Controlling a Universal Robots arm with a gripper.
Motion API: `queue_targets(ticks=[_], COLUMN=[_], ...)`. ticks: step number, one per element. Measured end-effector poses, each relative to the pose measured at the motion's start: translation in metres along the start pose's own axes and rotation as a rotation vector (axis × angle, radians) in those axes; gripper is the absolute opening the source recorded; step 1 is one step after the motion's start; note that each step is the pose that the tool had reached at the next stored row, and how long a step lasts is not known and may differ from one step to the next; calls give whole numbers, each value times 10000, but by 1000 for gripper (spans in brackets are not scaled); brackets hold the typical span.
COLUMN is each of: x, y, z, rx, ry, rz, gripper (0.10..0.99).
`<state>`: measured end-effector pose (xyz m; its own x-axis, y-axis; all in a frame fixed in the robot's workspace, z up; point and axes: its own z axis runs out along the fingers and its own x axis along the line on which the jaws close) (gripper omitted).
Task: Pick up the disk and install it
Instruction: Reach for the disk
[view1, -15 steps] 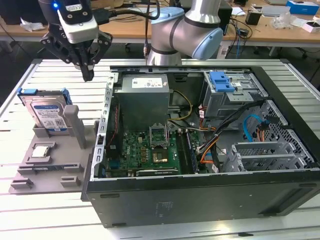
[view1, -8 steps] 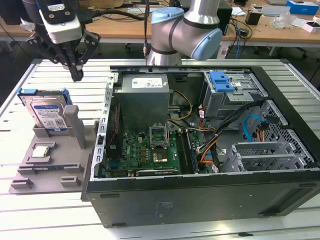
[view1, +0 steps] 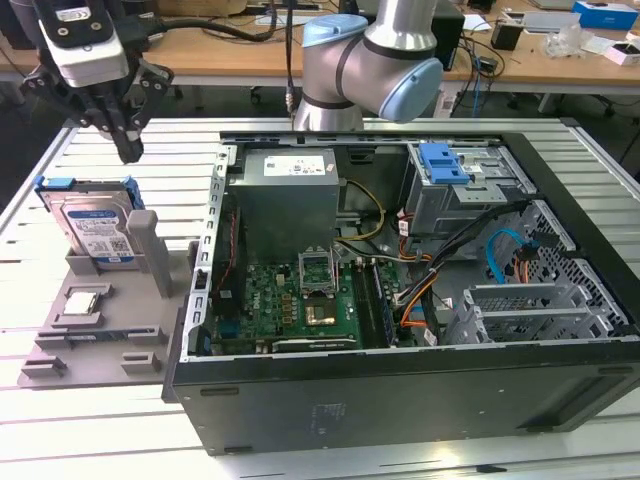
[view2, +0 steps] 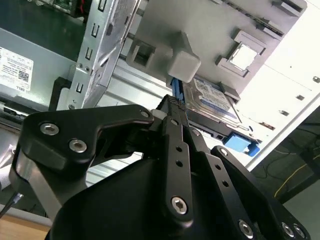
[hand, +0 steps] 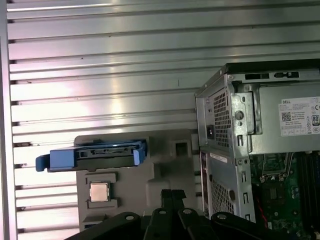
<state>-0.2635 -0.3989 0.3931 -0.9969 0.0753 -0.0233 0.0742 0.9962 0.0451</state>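
The disk (view1: 95, 225) stands on edge in a slot of the grey holder (view1: 95, 345) on the exterior view's left, its white and blue label facing the camera and its blue frame along the edges. My gripper (view1: 130, 150) hangs above it and slightly toward the computer case, with a clear gap to the disk's top edge. Its fingers are pressed together, shut on nothing. The disk (hand: 92, 152) appears edge-on in the first wrist view, beyond the gripper (hand: 171, 195). In the second wrist view the disk (view2: 215, 100) lies just past the gripper (view2: 176, 106).
The open computer case (view1: 400, 400) lies on the slatted table, with a grey drive cage and blue latch (view1: 445, 160) at its far right. A small silver CPU chip (view1: 85, 303) rests in the holder in front of the disk. A grey post (view1: 143, 245) rises beside the disk.
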Motion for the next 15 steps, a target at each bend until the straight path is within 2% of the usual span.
queue_targets(ticks=[7,10,15], x=[176,291,431], y=[-13,-22,-32], z=[-4,-8,-11], rx=[0,1,0], ry=[0,0,0], rz=[0,0,0], gripper=[106,106,106])
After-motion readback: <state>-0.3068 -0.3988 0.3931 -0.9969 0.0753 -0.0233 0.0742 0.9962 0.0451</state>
